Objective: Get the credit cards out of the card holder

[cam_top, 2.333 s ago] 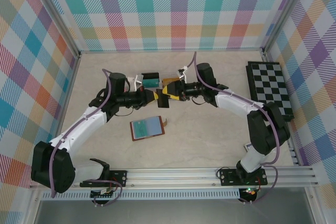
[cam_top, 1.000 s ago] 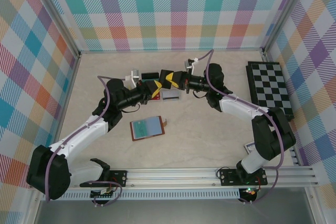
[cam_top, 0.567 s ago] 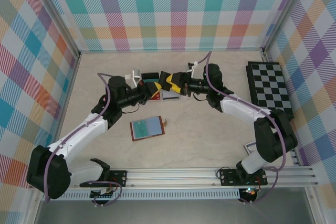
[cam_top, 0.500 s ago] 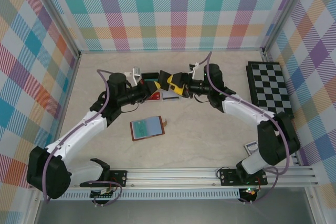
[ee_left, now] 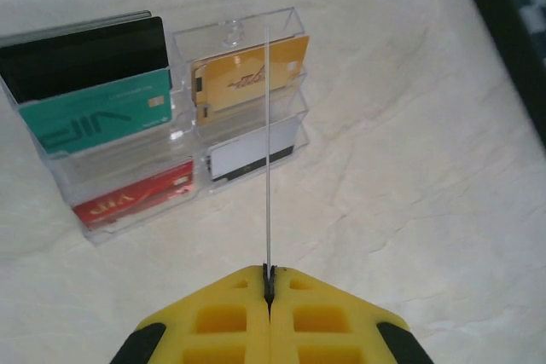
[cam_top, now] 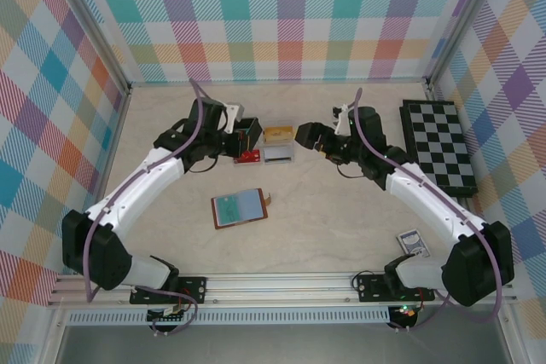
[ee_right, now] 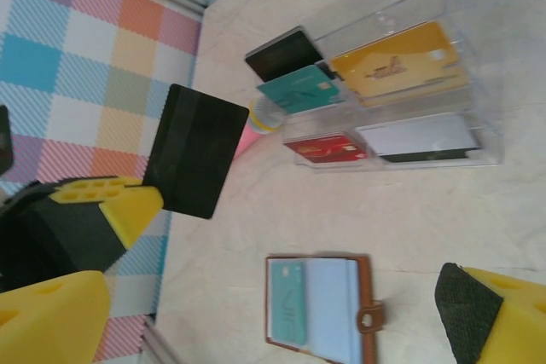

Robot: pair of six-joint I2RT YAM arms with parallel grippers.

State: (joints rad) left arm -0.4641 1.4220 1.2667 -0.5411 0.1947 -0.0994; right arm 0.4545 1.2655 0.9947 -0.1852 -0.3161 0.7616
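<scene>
The brown card holder (cam_top: 241, 209) (ee_right: 322, 311) lies open on the table with a teal card (ee_right: 286, 304) in its left pocket page. My left gripper (cam_top: 242, 137) (ee_left: 269, 282) is shut on a black card (cam_top: 250, 131) (ee_right: 194, 151), which is edge-on in the left wrist view. It hangs above the left side of the clear box (cam_top: 269, 145) (ee_left: 230, 31). That box holds black, teal (ee_left: 95, 113), red (ee_left: 132, 200), orange (ee_left: 247, 78) and grey cards. My right gripper (cam_top: 306, 135) (ee_right: 273, 296) is open to the right of the box, holding nothing.
A black-and-white chessboard (cam_top: 439, 142) lies along the right wall. A small patterned box (cam_top: 410, 242) sits by the right arm's base. Checked walls close in the table on three sides.
The two grippers, close together over the clear box before, have drawn apart. The right gripper has backed off to the right and is open. The left one now holds the black card alone.
</scene>
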